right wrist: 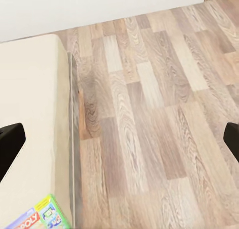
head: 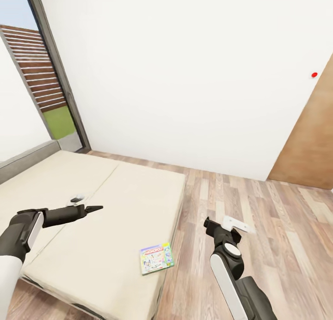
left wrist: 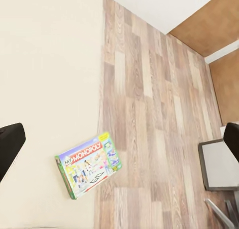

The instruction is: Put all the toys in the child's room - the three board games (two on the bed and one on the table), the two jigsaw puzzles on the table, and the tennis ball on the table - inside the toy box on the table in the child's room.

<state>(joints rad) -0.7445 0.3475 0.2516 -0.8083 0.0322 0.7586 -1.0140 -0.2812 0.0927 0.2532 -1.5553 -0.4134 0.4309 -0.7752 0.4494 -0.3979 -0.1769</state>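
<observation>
my left gripper (head: 95, 209) hangs over the bed (head: 69, 185), jaws wide apart and empty. one board game (head: 157, 258) lies at the mattress corner, about five o'clock from it. my right gripper (head: 210, 225) hovers over the floor (head: 277, 218), also spread and empty, so i judge this game isn't picked up yet.

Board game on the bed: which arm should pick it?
Probably right. The board game lies at the bed corner near the right tool; the left tool hovers farther off.
</observation>
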